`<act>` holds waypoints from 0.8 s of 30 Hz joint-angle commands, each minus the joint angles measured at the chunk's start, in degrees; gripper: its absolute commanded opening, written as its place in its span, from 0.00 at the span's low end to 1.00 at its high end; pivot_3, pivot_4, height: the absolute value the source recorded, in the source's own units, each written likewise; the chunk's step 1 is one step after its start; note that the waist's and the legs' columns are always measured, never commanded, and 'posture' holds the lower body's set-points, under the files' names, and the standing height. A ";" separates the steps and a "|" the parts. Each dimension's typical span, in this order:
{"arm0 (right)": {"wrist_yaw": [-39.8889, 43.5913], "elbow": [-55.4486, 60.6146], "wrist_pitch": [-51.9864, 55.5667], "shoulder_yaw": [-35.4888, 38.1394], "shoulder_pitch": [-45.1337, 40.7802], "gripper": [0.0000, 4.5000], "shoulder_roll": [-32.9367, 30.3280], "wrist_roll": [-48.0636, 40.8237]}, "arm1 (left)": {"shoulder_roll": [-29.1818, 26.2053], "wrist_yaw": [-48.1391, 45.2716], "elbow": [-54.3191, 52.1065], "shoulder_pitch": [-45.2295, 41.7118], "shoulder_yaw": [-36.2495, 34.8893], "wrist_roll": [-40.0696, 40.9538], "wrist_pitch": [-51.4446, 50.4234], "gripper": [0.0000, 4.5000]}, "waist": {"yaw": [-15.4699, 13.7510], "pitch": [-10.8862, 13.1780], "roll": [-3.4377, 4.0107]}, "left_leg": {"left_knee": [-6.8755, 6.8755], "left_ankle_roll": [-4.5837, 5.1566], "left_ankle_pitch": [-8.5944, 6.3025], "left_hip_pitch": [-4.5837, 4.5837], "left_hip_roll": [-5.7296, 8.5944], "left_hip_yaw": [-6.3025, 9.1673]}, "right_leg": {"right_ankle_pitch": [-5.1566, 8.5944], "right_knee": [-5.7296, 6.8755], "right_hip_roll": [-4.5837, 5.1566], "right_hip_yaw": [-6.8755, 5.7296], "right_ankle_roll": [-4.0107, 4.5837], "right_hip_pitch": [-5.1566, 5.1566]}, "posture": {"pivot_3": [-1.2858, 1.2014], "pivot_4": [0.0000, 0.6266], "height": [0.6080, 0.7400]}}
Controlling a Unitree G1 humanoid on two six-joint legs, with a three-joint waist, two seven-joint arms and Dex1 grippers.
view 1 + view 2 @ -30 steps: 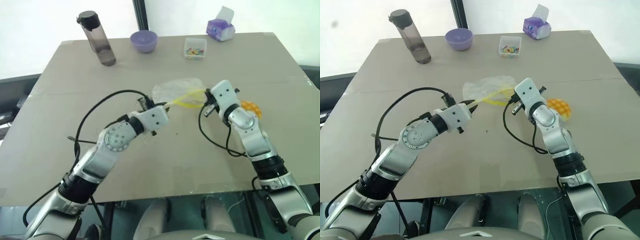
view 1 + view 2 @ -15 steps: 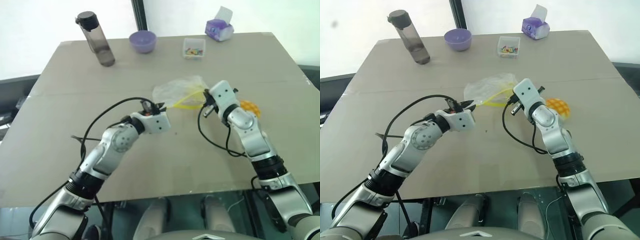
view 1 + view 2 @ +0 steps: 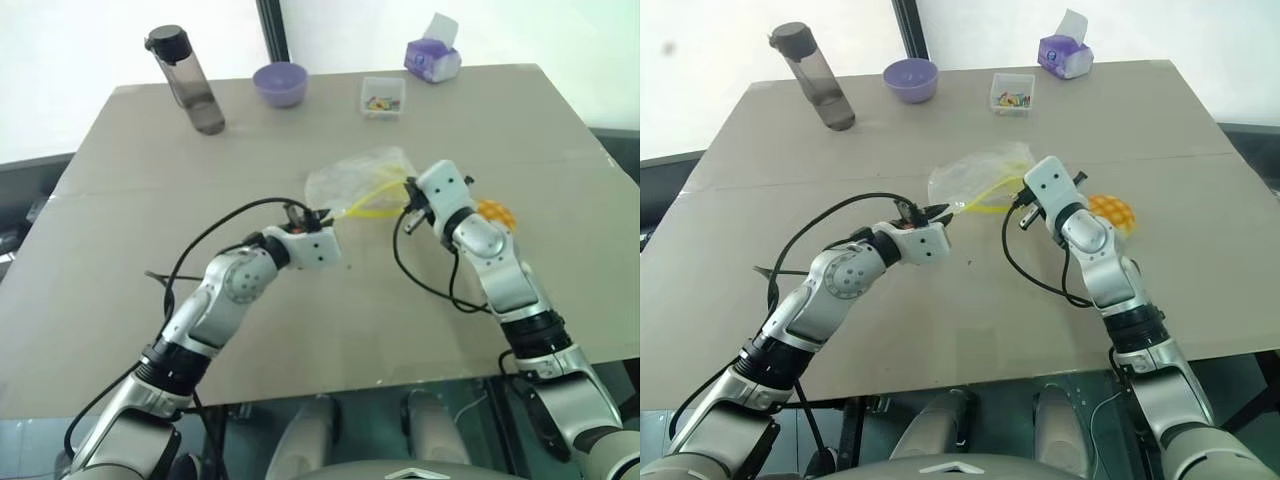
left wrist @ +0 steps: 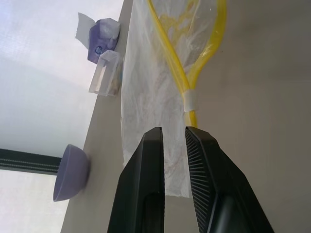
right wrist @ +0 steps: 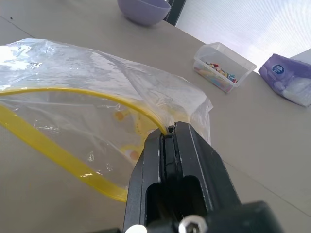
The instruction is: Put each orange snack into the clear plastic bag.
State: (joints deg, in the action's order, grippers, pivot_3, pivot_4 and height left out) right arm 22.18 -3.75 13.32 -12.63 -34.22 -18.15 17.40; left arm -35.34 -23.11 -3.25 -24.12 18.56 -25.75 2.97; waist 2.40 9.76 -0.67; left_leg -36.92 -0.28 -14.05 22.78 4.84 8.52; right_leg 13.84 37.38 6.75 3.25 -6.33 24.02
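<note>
The clear plastic bag (image 3: 358, 178) is in the middle of the table, its yellow seal strip spread into a loop. My right gripper (image 5: 170, 130) is shut on the strip at the bag's right end and holds that side raised. My left gripper (image 4: 172, 131) is at the bag's opposite end. Its fingers stand a narrow gap apart, and the bag's thin corner shows in that gap. I cannot tell whether they touch the film. One orange snack (image 3: 499, 214), a domed bun with a grid pattern, lies on the table just right of my right forearm, outside the bag.
Along the far edge stand a dark bottle (image 3: 187, 80), a purple bowl (image 3: 279, 84), a small clear box of coloured bits (image 3: 383, 96) and a purple tissue pack (image 3: 434, 58). The brown table (image 3: 120, 260) has bare room on the left and in front.
My left forearm has swung inward and its gripper has sunk slightly at the bag's corner. The right gripper has kept its hold and its place. The view has drifted a little.
</note>
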 commanded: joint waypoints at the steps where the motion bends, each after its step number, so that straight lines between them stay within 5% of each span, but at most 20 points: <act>1: -0.11 1.90 -1.26 0.12 -1.59 0.00 0.15 -0.22 | 0.37 -0.55 -0.01 0.37 -0.88 -0.32 1.17 0.18 | 0.00 0.00 0.00 | -0.03 0.00 0.00 0.00 0.00 0.00 | 0.00 0.04 0.00 0.00 0.00 0.00 | 0.52 0.24 0.99; 8: -0.07 1.88 -1.47 0.05 -1.59 0.00 0.20 -0.20 | 1.15 0.25 0.66 0.69 -1.68 -0.88 0.93 0.18 | 0.00 0.00 0.00 | -0.19 0.00 0.00 0.00 0.00 0.00 | 0.00 0.21 -0.02 0.01 0.00 0.00 | 0.52 0.24 0.99; 11: -0.09 1.97 -1.52 -0.03 -1.47 0.00 0.29 -0.17 | 1.41 0.71 0.68 0.89 -2.14 -0.96 1.00 0.36 | 0.00 0.00 0.00 | -0.21 0.00 0.00 0.00 0.01 0.00 | 0.00 0.23 -0.02 0.01 0.00 0.00 | 0.52 0.24 0.99; 15: -0.20 1.80 -1.71 -0.20 -1.43 0.00 0.54 -0.08 | 1.62 1.49 1.09 0.85 -2.19 -1.64 1.32 0.74 | 0.00 0.00 0.00 | -0.22 0.00 0.00 0.00 0.01 0.01 | 0.00 0.24 -0.02 0.01 0.00 0.00 | 0.52 0.24 0.99; 24: -0.12 2.20 -1.75 -0.35 -1.21 0.00 0.58 -0.04 | 2.38 2.54 1.59 0.28 -2.77 -1.48 1.93 0.74 | 0.00 0.00 0.00 | -0.23 0.00 0.00 0.00 0.01 0.01 | 0.00 0.25 -0.02 0.01 0.00 0.00 | 0.52 0.24 0.99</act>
State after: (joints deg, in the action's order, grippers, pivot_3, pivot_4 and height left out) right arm 22.17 -3.75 12.86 -12.98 -34.23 -17.67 17.40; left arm -33.16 -21.80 -1.24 -23.35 17.85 -27.45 3.53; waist 2.41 9.76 -0.66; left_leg -37.14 -0.28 -14.05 22.78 4.85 8.53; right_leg 13.85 37.64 6.73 3.27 -6.33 24.02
